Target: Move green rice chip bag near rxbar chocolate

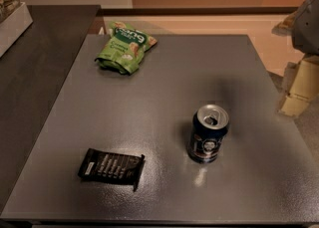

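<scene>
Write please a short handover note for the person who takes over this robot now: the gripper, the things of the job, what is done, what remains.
Gripper: at the right edge of the view, beyond the table's right side, apart from everything on the table.
Green rice chip bag: lies at the far left of the grey table, not held.
Rxbar chocolate: lies flat near the front left corner, far from the bag.
Blue can: upright, opened, front right; not part of the job.
Done: nothing yet.
Left: reach the bag, grasp it, set it down beside the bar.
</scene>
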You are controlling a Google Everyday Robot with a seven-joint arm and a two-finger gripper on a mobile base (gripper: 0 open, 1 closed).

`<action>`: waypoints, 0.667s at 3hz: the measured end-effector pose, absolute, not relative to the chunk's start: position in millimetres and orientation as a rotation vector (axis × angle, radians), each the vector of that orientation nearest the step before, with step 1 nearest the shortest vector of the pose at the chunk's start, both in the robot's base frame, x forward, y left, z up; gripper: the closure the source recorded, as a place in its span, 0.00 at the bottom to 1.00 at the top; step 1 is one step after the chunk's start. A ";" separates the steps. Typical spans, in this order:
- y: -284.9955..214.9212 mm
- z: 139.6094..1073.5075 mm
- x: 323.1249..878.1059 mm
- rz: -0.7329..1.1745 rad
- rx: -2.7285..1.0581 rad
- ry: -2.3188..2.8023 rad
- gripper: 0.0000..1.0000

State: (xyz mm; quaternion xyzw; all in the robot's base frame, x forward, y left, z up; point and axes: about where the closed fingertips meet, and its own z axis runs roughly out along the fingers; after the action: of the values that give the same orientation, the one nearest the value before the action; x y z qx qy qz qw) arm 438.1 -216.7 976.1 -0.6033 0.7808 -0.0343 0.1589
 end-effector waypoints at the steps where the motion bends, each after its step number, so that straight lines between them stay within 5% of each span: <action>1: -216.6 976.2 438.2 -0.098 -1.725 2.232 0.00; 2: -211.9 981.3 444.4 -0.078 -1.711 2.223 0.00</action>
State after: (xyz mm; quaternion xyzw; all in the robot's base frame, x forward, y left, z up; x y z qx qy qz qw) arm 444.4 -211.9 981.3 -0.6012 0.7809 -0.0272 0.1670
